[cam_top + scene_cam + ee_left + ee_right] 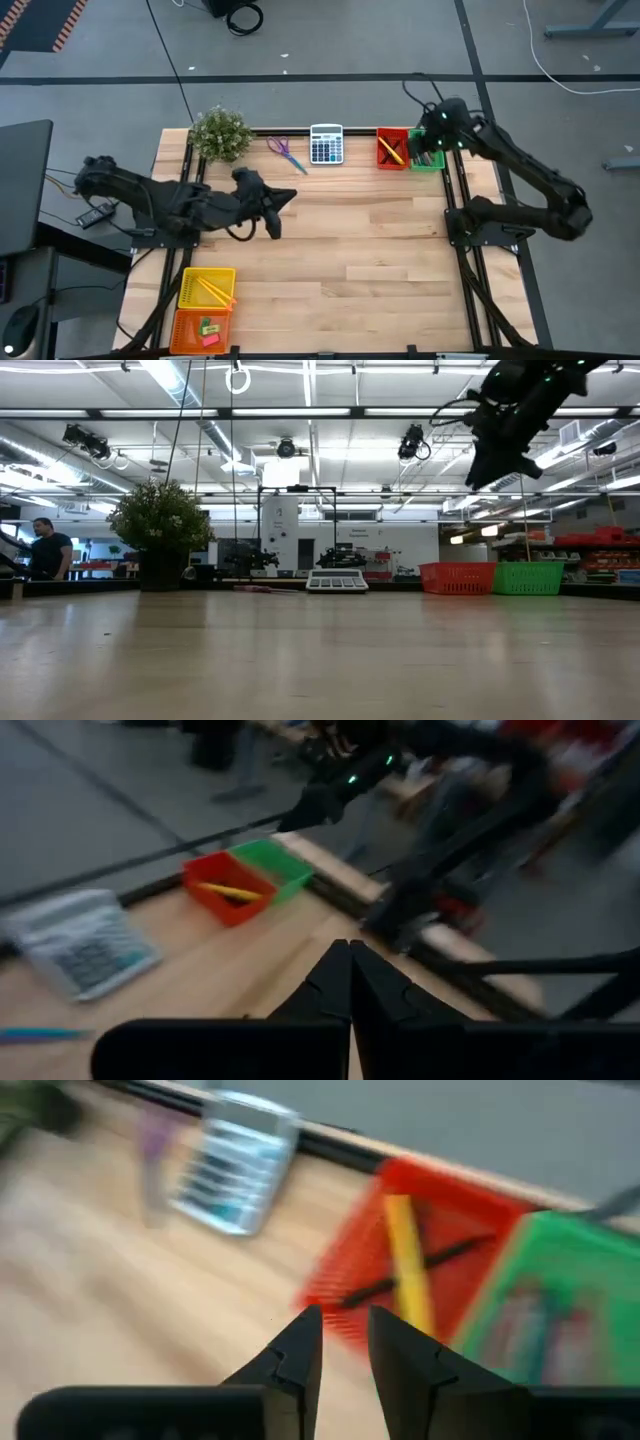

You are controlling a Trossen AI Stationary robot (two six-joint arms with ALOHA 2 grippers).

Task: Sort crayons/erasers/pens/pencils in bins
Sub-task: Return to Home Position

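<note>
At 7 o'clock I see the yellow bin (207, 288) and orange bin (203, 328); my left gripper (281, 199) moves mid-table, fingers pressed together. Plant (220, 134), scissors (286, 153) and calculator (326, 144) line the far edge. At 1 o'clock, my right gripper (343, 1342), fingers narrowly parted and empty, hovers above the red bin (391, 148) and green bin (427, 158).

Illumination is bright and even, supplied by long ceiling tube lights (190, 400) visible in the low view; they leave soft, short shadows beneath both arms on the wooden table (340, 250) and a pale sheen on its near surface. The high view is sharp throughout. Both wrist views are motion-blurred: the calculator (235, 1160), the red bin (420, 1250) and the green bin (570, 1310) smear, while the gripper fingers (295, 1355) stay crisp.
</note>
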